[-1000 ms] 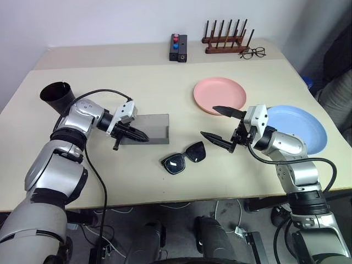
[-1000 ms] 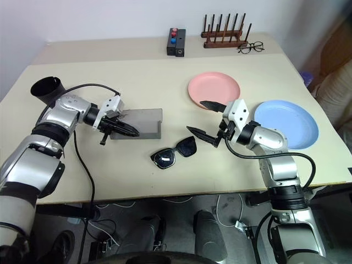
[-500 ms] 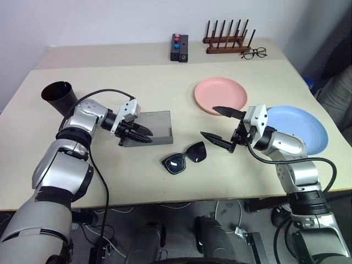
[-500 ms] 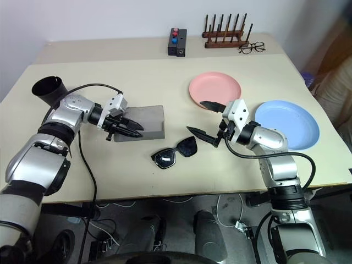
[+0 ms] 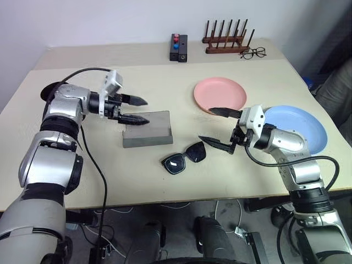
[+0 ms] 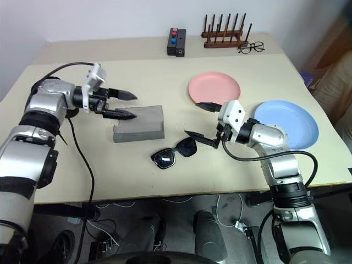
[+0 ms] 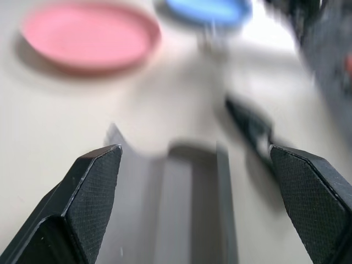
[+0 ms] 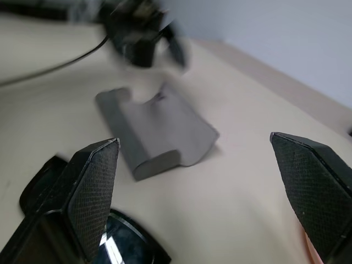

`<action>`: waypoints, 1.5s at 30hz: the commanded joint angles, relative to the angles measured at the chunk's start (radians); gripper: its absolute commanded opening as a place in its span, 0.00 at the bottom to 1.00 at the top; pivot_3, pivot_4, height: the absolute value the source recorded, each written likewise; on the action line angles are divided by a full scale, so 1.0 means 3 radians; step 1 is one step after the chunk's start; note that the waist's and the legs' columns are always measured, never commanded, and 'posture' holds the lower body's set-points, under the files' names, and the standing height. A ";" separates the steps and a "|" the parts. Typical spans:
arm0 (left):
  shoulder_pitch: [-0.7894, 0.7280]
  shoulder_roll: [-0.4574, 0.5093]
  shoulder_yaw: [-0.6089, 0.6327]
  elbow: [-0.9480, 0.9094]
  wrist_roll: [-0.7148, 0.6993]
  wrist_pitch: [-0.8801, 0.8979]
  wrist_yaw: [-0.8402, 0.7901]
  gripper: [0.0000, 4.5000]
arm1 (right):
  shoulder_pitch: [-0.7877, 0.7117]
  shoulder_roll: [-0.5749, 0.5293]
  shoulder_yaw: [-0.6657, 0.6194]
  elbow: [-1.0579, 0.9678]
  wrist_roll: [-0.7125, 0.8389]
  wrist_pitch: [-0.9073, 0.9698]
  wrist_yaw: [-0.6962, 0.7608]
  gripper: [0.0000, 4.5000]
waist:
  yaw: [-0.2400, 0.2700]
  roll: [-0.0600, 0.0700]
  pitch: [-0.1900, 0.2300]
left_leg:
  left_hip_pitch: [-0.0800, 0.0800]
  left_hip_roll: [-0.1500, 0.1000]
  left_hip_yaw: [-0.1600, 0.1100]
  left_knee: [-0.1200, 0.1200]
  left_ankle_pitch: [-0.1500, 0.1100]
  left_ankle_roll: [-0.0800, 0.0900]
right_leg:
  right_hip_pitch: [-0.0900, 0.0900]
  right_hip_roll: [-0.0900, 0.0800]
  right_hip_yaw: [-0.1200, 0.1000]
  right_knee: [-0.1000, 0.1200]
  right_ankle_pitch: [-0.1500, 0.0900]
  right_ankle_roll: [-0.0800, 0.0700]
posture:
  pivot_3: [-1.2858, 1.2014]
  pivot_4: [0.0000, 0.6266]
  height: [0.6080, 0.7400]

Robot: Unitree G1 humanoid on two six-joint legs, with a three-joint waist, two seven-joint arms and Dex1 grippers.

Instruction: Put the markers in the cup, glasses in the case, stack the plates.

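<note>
The grey case (image 5: 147,130) lies open on the table. My left gripper (image 5: 144,111) hovers open just above the case's far left corner, holding nothing. The black sunglasses (image 5: 184,158) lie folded in front of the case. My right gripper (image 5: 217,127) stands open to the right of the sunglasses, a little above the table. The pink plate (image 5: 220,94) and the blue plate (image 5: 305,124) sit apart on the right. The black cup (image 5: 49,89) is mostly hidden behind my left arm. The markers are out of view.
At the back stand a black box with red and blue buttons (image 5: 178,47), a wooden peg rack (image 5: 225,41) and thin clear spectacles (image 5: 253,53). The table's front edge runs just below the sunglasses.
My left gripper has opened and risen off the case, swinging back toward the cup. The case now lies open and slightly shifted. My right gripper has barely moved.
</note>
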 commanded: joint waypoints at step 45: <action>0.2841 0.0492 0.1529 -0.3550 -0.0749 0.0668 0.0809 0.98 | -0.0669 -0.0178 0.1388 -0.0254 -0.1782 0.0418 0.0127 1.00 | 0.0026 0.0001 0.0000 | 0.0001 0.0003 -0.0001 -0.0006 0.0000 -0.0003 | 0.0001 -0.0006 0.0002 -0.0011 -0.0001 -0.0003 | 0.52 0.24 1.00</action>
